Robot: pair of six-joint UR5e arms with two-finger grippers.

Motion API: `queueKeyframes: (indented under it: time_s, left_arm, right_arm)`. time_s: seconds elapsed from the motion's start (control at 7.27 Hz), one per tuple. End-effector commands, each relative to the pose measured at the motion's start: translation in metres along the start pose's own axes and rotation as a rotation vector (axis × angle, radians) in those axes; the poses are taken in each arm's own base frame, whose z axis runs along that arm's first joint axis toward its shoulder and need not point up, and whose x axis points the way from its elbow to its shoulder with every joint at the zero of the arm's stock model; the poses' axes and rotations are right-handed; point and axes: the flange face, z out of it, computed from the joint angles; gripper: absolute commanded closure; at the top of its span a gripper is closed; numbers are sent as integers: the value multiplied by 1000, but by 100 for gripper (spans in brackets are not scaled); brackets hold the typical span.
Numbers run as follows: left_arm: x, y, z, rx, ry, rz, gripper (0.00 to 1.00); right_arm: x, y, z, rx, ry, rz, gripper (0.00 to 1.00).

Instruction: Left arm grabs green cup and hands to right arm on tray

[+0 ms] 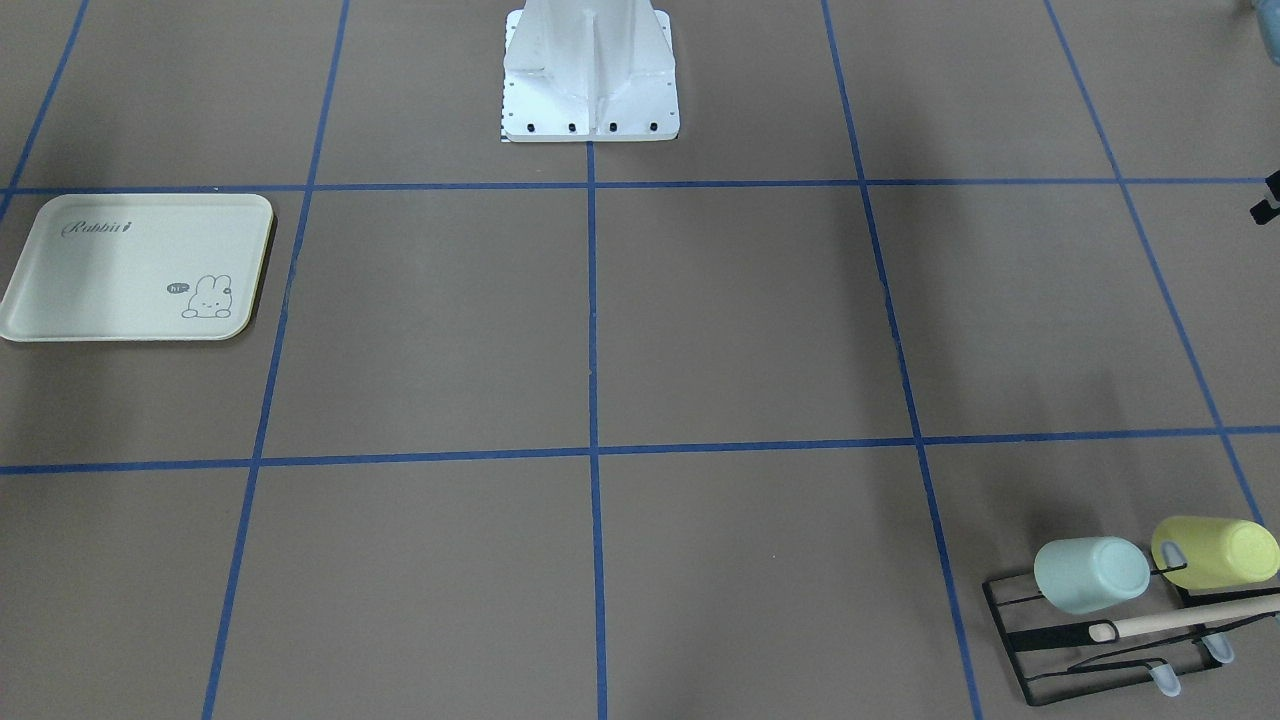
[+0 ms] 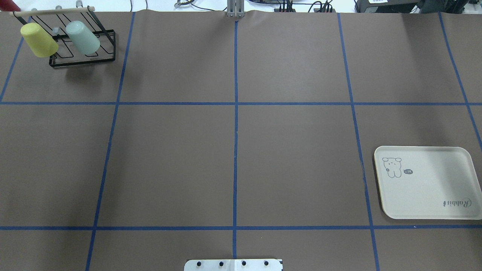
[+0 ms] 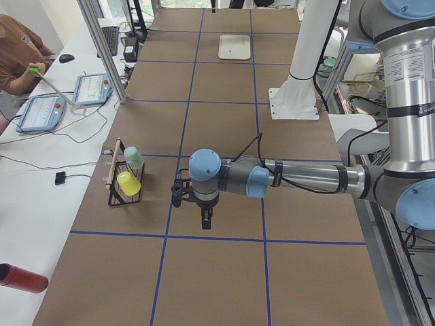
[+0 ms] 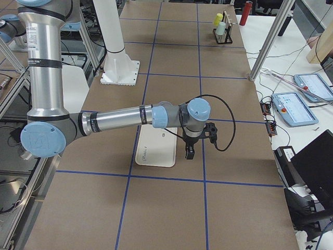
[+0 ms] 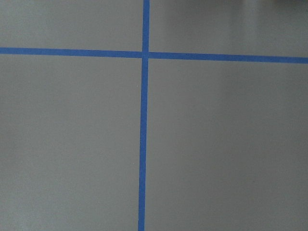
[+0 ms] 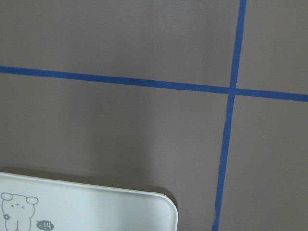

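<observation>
One green cup sits tilted on the one black wire rack, just beside one yellow cup. One tray lies far from the rack across the brown, blue-gridded table. The left gripper and the right gripper hang above the table; how far either is open cannot be told.

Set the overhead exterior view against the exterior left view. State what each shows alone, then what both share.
Only overhead exterior: the bunny drawing and "Rabbit" script on the flat cream rectangular tray, legible here.
Only exterior left: the silver-grey tubular left arm with its black tool above the table (open or shut I cannot tell), and a person beside two tablet-like pendants.
Both: the black wire rack holding the pale mint-green plastic cup and the yellow plastic cup, the tray, the blue tape grid.
</observation>
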Motion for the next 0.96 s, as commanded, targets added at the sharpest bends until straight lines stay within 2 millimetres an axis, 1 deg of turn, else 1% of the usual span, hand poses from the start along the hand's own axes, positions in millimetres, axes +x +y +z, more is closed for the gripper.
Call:
queueKeyframes:
  time_s: [0.0, 0.14, 0.41, 0.55, 0.69, 0.83]
  left_arm:
    - [4, 0, -4, 10, 3, 12, 0]
    - [6, 0, -5, 11, 0, 12, 0]
    - [-1, 0, 0, 2, -9, 0, 0]
    - [0, 1, 0, 3, 1, 1, 0]
    - [-4, 10, 1, 0, -2, -10, 0]
    - [-1, 9, 0, 4, -4, -2, 0]
  right_arm:
    - [1, 1, 0, 0, 2, 2, 0]
    - [2, 1, 0, -1, 2, 3, 0]
    - [2, 1, -1, 3, 2, 4, 0]
    - [3, 1, -2, 4, 2, 5, 0]
    - [5, 2, -4, 8, 2, 18, 0]
    - [8, 1, -5, 10, 16, 23, 0]
